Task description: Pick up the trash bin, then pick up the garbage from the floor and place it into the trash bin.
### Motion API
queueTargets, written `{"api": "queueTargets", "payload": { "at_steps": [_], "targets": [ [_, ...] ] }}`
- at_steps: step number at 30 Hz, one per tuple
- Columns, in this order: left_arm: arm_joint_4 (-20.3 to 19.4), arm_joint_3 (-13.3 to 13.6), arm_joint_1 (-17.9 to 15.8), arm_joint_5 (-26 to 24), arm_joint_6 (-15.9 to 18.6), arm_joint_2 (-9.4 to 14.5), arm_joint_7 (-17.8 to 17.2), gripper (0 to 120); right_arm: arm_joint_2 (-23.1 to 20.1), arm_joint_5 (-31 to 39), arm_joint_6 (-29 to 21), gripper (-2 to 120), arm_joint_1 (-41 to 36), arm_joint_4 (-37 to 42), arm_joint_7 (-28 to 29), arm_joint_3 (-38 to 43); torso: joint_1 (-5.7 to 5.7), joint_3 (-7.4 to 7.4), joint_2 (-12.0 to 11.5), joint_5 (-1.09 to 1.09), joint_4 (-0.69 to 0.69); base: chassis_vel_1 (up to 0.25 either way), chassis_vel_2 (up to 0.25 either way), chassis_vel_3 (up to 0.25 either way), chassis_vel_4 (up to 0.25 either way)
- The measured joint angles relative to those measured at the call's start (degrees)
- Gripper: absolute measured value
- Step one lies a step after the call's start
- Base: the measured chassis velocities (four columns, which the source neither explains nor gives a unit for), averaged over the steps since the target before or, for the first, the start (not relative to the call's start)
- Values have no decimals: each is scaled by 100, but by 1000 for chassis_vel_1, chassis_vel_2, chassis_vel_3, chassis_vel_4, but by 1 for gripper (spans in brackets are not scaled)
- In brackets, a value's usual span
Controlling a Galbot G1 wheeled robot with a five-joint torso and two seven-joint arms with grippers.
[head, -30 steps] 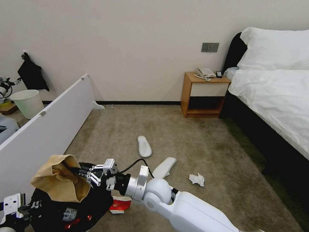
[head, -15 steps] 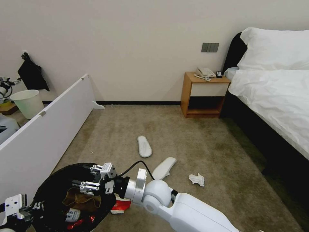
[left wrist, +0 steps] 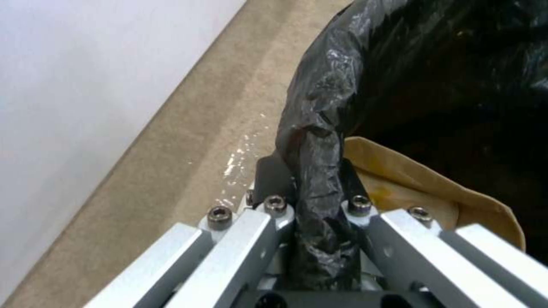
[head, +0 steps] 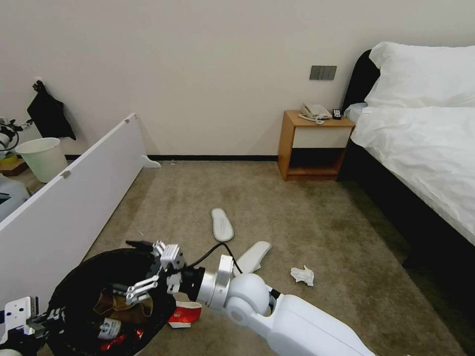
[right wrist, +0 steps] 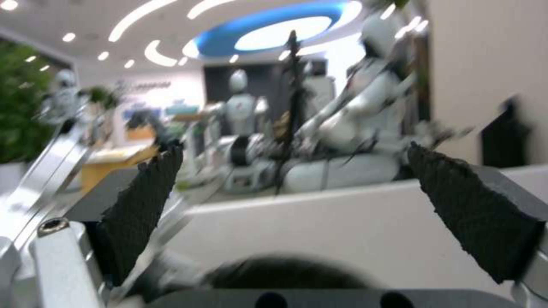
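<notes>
Directly under right gripper (head: 136, 269): trash bin (head: 84, 277).

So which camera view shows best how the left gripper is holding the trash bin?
The left wrist view. There the left gripper is shut on the black-bagged rim of the trash bin, seen up close. The head view shows the gripper at the bin's left edge, grip unclear. The right wrist view shows a dark blur, perhaps the bin.

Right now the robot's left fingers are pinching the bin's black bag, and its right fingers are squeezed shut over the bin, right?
Not quite. The right gripper is open over the bin, not squeezed shut: the right wrist view shows its two black fingers spread wide with nothing between them. The left gripper does pinch the black bag at the rim, as the left wrist view shows.
</notes>
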Motion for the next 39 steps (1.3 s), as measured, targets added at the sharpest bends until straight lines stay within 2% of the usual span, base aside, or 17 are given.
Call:
{"api": "queueTargets", "payload": {
  "at_steps": [1,4,8,11,15,18,22,25,26,27,29,33,39],
  "targets": [
    [0,0,0,0,0,0,0,3,0,0,0,100,0,0,0,0,0,0,0,0,0,0,0,0,0],
    [50,-138,-27,14,0,-37,9,3,64,27,20,100,-111,-49,-21,699,0,0,0,0,-2,0,0,0,0],
    [68,-272,-35,-28,0,-69,18,3,59,60,18,100,-179,-65,148,1027,0,0,0,0,-3,0,0,0,0],
    [102,-528,11,-191,0,-77,50,3,-8,16,-83,100,-431,-39,820,1383,0,0,0,0,-2,0,0,0,0],
    [125,-636,26,-266,0,-28,55,3,-13,-114,-128,100,-618,-54,1166,1473,0,0,0,0,-2,0,0,0,0],
    [142,-761,33,-384,0,55,58,3,-12,-489,-216,100,-938,-191,1796,1518,0,0,0,0,-2,0,0,0,0],
    [145,-808,50,-441,0,83,58,3,-12,-659,-282,100,-1113,-371,2085,1504,0,0,0,0,-2,0,0,0,0],
    [142,-824,67,-466,0,89,59,3,-13,-745,-395,100,-1199,-518,2125,1471,0,0,0,0,-2,0,0,0,0],
    [137,-837,73,-477,0,91,59,3,-9,-835,-619,100,-1244,-624,2127,1448,0,0,0,0,-2,0,0,0,0],
    [137,-837,73,-477,0,91,59,3,-9,-835,-619,100,-1244,-624,2127,1448,0,0,0,0,-2,0,0,0,0],
    [121,-852,79,-503,0,92,64,3,73,-1137,-1088,100,-1274,-858,2119,1409,0,0,0,0,-2,0,0,0,0],
    [96,-860,99,-519,0,87,67,3,178,-1375,-1442,100,-1309,-1156,2058,1268,0,0,0,0,-1,0,0,0,0],
    [74,-891,108,-541,0,90,68,3,200,-1684,-1585,100,-1338,-1425,1803,1111,0,0,0,-1,-2,0,0,0,0]
  ]
}}
